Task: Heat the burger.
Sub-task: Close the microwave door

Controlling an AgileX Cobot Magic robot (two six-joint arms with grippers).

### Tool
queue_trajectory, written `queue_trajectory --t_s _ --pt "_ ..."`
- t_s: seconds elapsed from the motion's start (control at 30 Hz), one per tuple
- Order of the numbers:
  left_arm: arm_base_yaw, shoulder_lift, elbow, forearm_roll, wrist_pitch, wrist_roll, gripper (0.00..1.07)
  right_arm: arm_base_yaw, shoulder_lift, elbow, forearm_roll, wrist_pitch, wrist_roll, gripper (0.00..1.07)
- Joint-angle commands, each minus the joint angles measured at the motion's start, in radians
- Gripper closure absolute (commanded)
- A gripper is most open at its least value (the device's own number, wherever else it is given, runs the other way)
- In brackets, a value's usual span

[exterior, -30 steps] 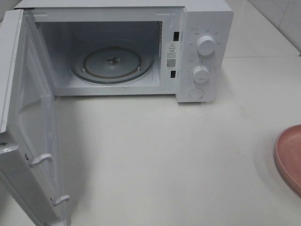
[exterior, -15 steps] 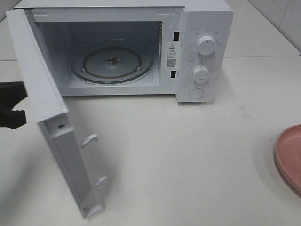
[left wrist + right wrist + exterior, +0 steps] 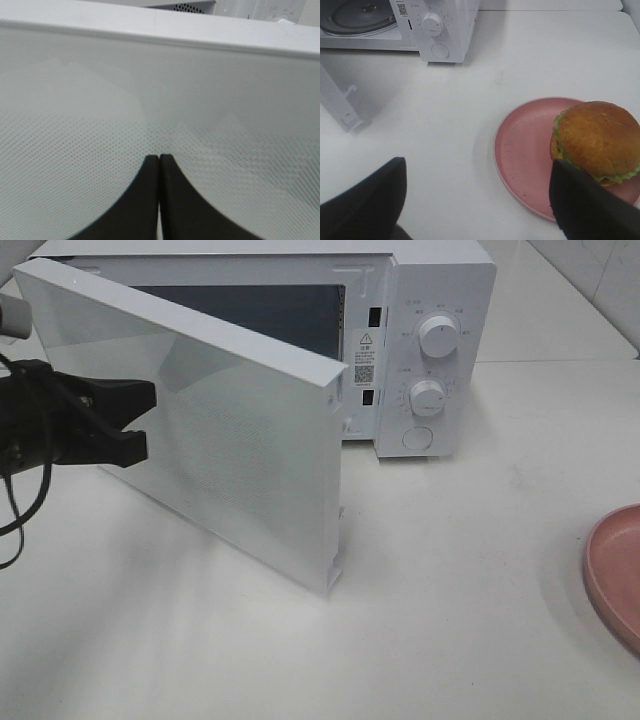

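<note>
Your left gripper (image 3: 135, 425) has its fingers (image 3: 150, 200) pressed tight together, holding nothing, and the tips are right up against the outside of the microwave door (image 3: 240, 430). The door is half way round, so this looks like the door step, but the burger (image 3: 595, 142) is not inside. It sits on the pink plate (image 3: 525, 150) on the worktop (image 3: 420, 590), out to the right and well apart from the microwave (image 3: 440, 300). Your right gripper (image 3: 475, 200) hangs above the plate with its fingers wide apart, holding nothing. I think the food has to go in first, so the door must stand open and out of the way, and the right fingers need to come down onto the plate's rim. The worktop is white, smooth and bare between plate and microwave. A white tiled wall shows at the far right corner.
</note>
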Motion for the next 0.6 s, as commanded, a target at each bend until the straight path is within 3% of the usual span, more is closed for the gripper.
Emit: queue_trajectory --t_s 0.03,0.13,0.17,0.2,0.27,0.37,0.6 --pt "-0.041 0.026 -0.033 -0.066 0.006 0.043 1.07 -0.003 -0.027 0.000 -0.001 -0.005 -0.013 0.31" --pt "-0.091 0.067 -0.077 -0.149 0.006 0.085 1.07 -0.003 -0.027 0.000 -0.001 -0.005 -0.013 0.31" --pt "-0.123 0.094 -0.106 -0.229 0.006 0.119 1.07 -0.003 -0.027 0.000 -0.001 -0.005 -0.013 0.31" --pt "-0.123 0.094 -0.106 -0.229 0.006 0.119 1.07 -0.003 -0.027 0.000 -0.001 -0.005 -0.013 0.31" --pt "-0.164 0.131 -0.154 -0.333 0.006 0.178 1.07 -0.003 -0.027 0.000 -0.001 -0.005 -0.013 0.31" --pt "-0.202 0.170 -0.200 -0.388 0.005 0.219 1.07 -0.003 -0.027 0.000 -0.001 -0.005 -0.013 0.31" --pt "-0.264 0.256 -0.310 -0.423 0.004 0.222 1.07 -0.003 -0.027 0.000 -0.001 -0.005 -0.013 0.31"
